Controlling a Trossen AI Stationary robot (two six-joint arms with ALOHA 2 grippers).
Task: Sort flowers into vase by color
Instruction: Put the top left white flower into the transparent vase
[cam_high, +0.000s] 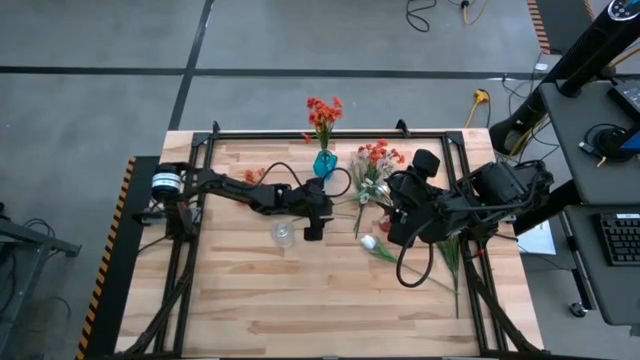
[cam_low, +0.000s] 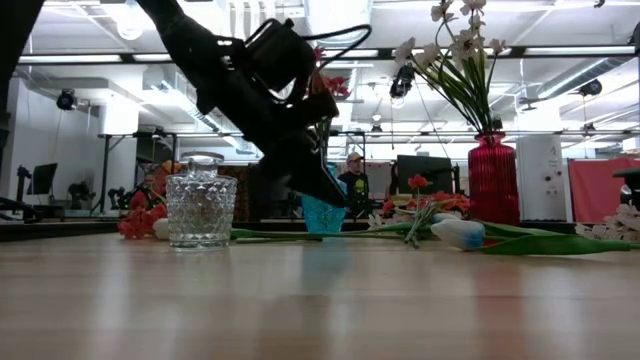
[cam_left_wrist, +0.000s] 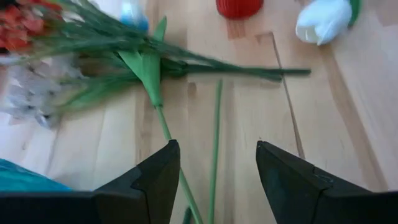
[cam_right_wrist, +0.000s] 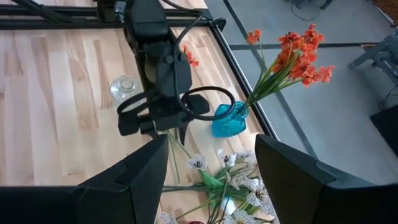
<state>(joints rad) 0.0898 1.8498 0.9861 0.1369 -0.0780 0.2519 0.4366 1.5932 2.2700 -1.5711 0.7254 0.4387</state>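
Green stems (cam_left_wrist: 214, 143) lie on the desk (cam_high: 300, 300) beneath the left hand (cam_left_wrist: 214, 180), spread wide and empty, while the right hand (cam_right_wrist: 211, 180) gapes wide above.

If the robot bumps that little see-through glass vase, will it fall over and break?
The small clear cut-glass vase looks squat and wide at the bottom, so it would probably slide rather than tip. It holds no flowers, so nothing tall pulls it over. It is glass, so a fall off the wooden table could well break it. The left end effector is open close beside it.
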